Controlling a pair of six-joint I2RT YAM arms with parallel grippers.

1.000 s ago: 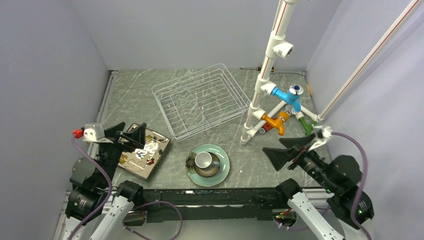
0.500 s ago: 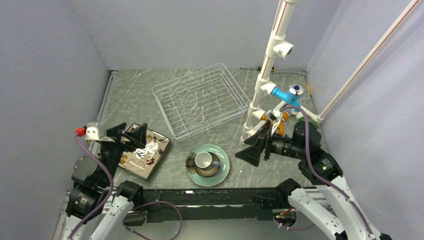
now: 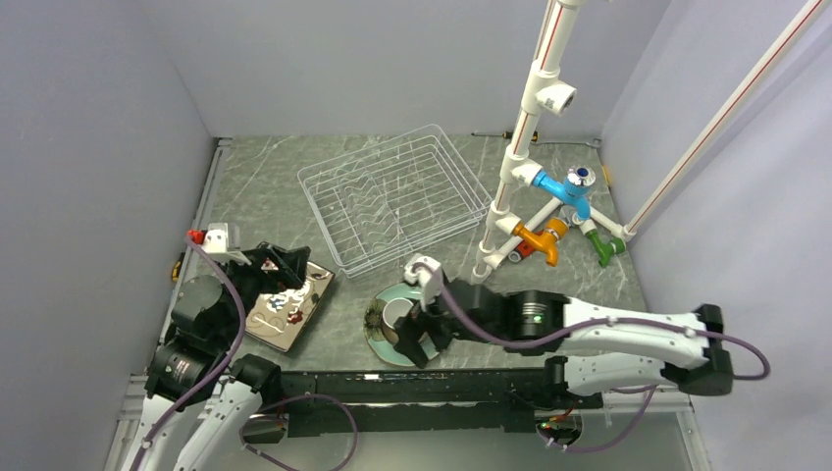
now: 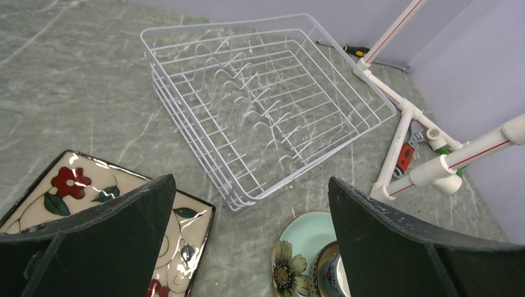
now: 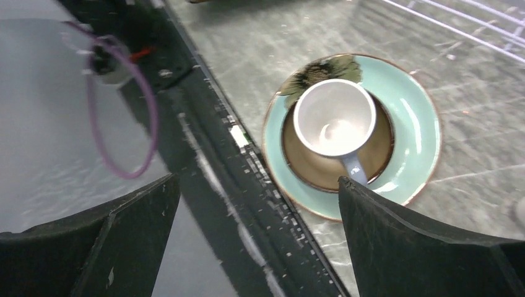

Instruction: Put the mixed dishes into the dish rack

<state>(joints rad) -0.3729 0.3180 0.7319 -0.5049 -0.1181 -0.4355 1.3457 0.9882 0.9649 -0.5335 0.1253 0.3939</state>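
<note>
Two pincers hang over dishes that lie on the grey surface (image 3: 285, 186) on the near side of the white wire dish rack (image 3: 392, 201), whose prongs hold nothing so far. Both have their fingers spread wide and grip nothing. In front of the rack's near edge stands a stack: the small grey mug (image 5: 334, 117) sits upright in the brown bowl (image 5: 371, 151), which sits on the pale green round plate (image 5: 418, 133). The right pincer (image 5: 259, 182) is poised directly above this stack, so the right arm is plainly the nearer one. In the right wrist view the mug lies just ahead of the open gap, offset toward one finger, with its handle pointing back at that finger. A grasp on the mug probably calls for a small shift forward before descent, and the rack lies beyond the stack. Off the rack's near left corner, the cream floral square plate (image 4: 93, 204) lies flat beneath the left pincer (image 4: 251, 182), well apart from the stack.
</note>
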